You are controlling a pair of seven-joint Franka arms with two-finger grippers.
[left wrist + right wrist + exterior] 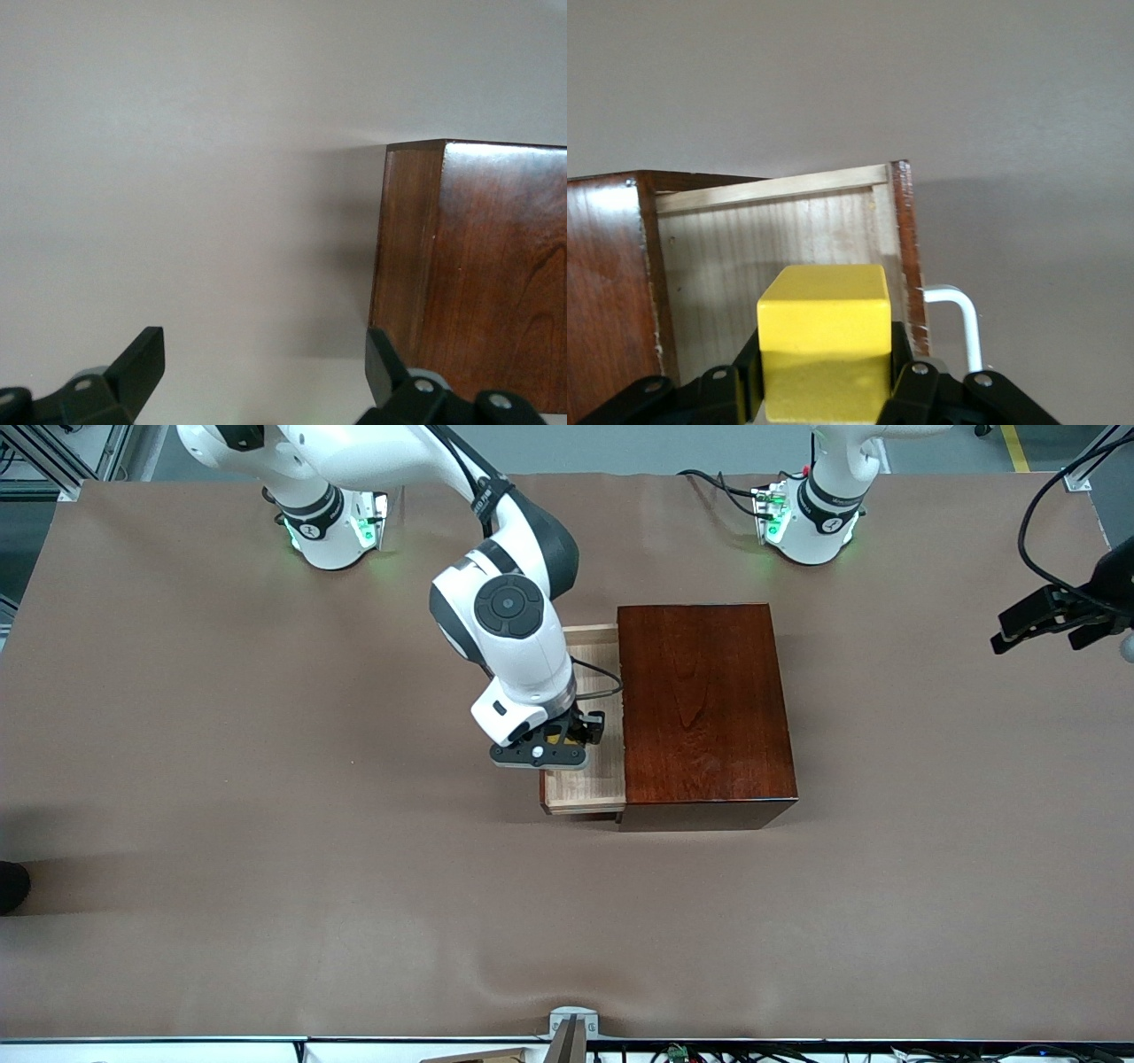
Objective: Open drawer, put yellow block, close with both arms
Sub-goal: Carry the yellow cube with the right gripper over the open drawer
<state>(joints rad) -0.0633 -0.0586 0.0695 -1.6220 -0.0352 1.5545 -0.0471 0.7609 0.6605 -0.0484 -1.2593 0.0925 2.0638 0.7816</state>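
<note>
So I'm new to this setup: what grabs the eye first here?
The right hand hangs over the open drawer, shut on the yellow block. The drawer sticks out of the glossy wooden box mid-table, toward the right arm's end. The left hand waits open at the left arm's end.

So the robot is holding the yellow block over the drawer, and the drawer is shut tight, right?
Not quite. The right gripper does hold the yellow block over the drawer, but the drawer is open, not shut: its pale wooden tray is pulled out of the box. The front view and the right wrist view both show the open tray under the block.
</note>
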